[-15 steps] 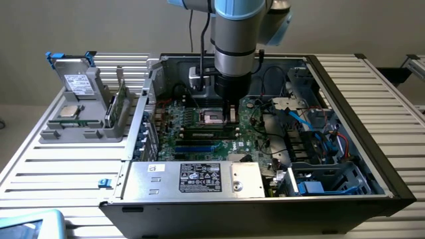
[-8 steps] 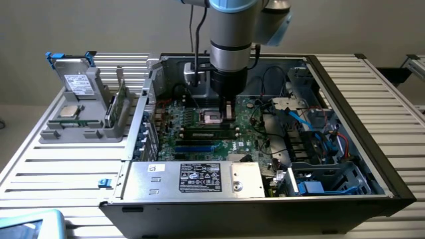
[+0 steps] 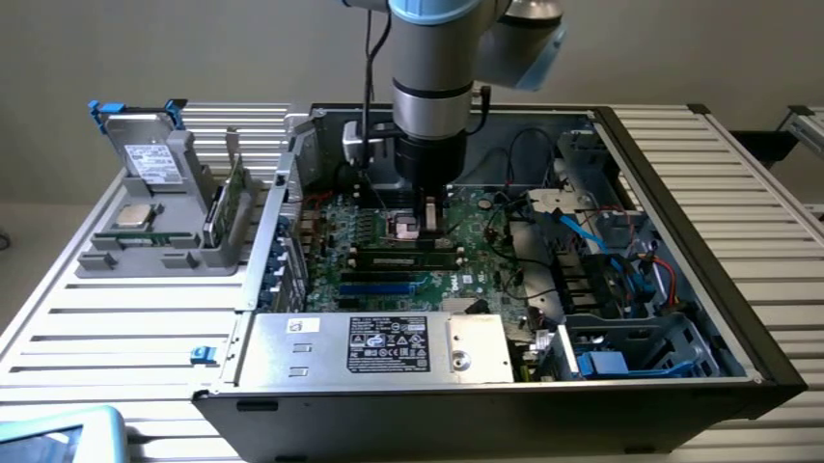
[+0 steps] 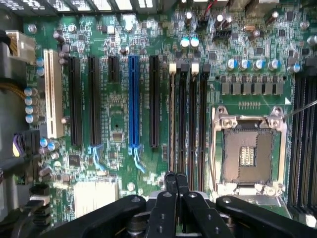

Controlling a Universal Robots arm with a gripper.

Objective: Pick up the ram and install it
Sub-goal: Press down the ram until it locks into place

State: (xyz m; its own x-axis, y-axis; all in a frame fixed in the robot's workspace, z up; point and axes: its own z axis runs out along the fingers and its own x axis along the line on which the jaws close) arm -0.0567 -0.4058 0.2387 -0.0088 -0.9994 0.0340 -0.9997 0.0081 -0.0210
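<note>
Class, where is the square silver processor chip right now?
In the exterior view, the square silver processor chip lies in the grey plastic holder on that view's left, outside the open black computer case.

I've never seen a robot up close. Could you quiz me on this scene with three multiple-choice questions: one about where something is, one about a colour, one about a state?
1. Where is the gripper?
A) inside the open computer case, above the motherboard
B) beside the case
C) underneath the case

2. What colour is the one bright long slot among the black ones?
A) red
B) blue
C) yellow

3. How is the gripper?
A) wide open
B) shut on a green stick
C) shut and empty

Answers:
1 A, since the arm reaches down into the case.
2 B, since the wrist view shows it blue.
3 C, since its fingertips meet with nothing between them.
</note>
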